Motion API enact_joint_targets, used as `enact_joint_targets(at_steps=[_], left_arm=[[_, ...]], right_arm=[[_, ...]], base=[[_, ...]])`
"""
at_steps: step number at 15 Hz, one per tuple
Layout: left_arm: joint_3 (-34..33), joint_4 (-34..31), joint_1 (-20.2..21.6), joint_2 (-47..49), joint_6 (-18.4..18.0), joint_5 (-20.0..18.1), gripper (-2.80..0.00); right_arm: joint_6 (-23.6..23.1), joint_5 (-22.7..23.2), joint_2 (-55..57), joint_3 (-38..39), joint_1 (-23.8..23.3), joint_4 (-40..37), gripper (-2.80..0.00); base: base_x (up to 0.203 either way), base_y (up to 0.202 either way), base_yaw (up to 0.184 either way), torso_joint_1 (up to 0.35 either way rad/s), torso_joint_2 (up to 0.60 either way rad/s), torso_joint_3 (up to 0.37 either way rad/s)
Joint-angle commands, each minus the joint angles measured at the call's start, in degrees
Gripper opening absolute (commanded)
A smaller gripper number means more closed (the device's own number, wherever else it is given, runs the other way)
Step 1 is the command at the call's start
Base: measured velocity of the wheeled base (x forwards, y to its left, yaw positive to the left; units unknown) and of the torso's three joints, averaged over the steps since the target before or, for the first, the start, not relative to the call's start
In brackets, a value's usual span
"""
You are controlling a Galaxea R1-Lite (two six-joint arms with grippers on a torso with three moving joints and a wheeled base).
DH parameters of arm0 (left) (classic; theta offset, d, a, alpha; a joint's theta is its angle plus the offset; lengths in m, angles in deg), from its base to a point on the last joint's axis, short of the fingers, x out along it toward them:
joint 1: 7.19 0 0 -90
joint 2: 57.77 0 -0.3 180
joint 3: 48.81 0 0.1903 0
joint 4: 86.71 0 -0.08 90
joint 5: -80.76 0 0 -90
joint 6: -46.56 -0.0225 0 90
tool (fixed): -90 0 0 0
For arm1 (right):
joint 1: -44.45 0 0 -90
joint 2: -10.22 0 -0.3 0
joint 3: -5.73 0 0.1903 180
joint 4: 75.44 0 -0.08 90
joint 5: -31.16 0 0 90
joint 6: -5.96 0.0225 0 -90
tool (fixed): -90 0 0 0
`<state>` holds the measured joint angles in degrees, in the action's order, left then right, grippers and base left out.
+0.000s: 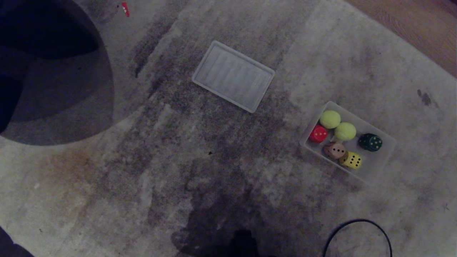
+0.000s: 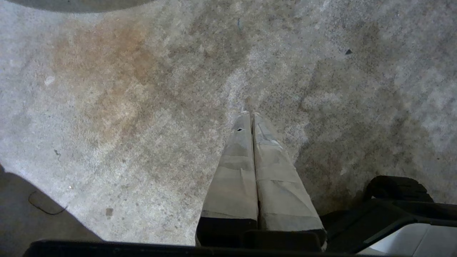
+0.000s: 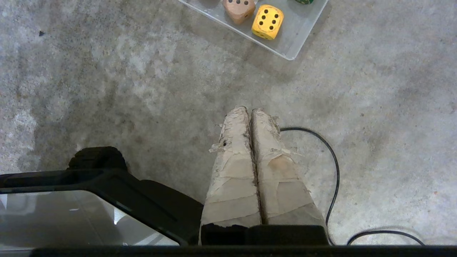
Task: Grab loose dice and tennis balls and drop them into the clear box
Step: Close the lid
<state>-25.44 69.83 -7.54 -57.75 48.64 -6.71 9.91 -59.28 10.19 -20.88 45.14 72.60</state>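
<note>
The clear box (image 1: 387,141) sits on the carpet at the right in the head view. Inside it lie two tennis balls (image 1: 330,119) (image 1: 345,131) and the dice: red (image 1: 318,134), dark green (image 1: 370,142), pinkish-tan (image 1: 335,150) and yellow (image 1: 351,160). The right wrist view catches the box's near corner (image 3: 291,53) with the yellow die (image 3: 267,21) and the tan die (image 3: 238,8). My right gripper (image 3: 249,111) hangs shut and empty over bare carpet, short of the box. Over stained carpet my left gripper (image 2: 250,115) is shut and empty too. Neither arm shows in the head view.
A flat ribbed clear lid (image 1: 233,75) lies on the carpet behind the middle. A black cable (image 1: 357,228) loops near the front right, and also runs beside my right fingers (image 3: 330,157). A large dark round shape (image 1: 53,71) fills the far left. Wood floor (image 1: 421,25) borders the carpet at the far right.
</note>
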Motion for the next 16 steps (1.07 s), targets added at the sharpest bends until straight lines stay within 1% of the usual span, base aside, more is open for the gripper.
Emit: enact_joint_targets(at_steps=[1,3,10,16], left_arm=[[-0.09,0.01,0.0,-0.02,-0.12,-0.06,-2.8],[-0.09,0.01,0.0,-0.02,-0.43,-0.15,-2.8],[-0.09,0.01,0.0,-0.02,0.64,0.11,-2.8],[-0.09,0.01,0.0,-0.02,0.64,0.11,-2.8]], right_arm=[[0.01,0.0,0.11,-0.01,0.02,-0.11,-2.8],[0.01,0.0,0.11,-0.01,0.02,-0.11,-2.8],[-0.78,0.09,0.11,-0.01,0.02,-0.11,-2.8],[-0.78,0.09,0.11,-0.01,0.02,-0.11,-2.8]], base=[[0.0,0.0,0.0,0.0,0.0,0.0],[0.0,0.0,0.0,0.0,0.0,0.0],[0.0,0.0,0.0,0.0,0.0,0.0],[0.0,0.0,0.0,0.0,0.0,0.005]])
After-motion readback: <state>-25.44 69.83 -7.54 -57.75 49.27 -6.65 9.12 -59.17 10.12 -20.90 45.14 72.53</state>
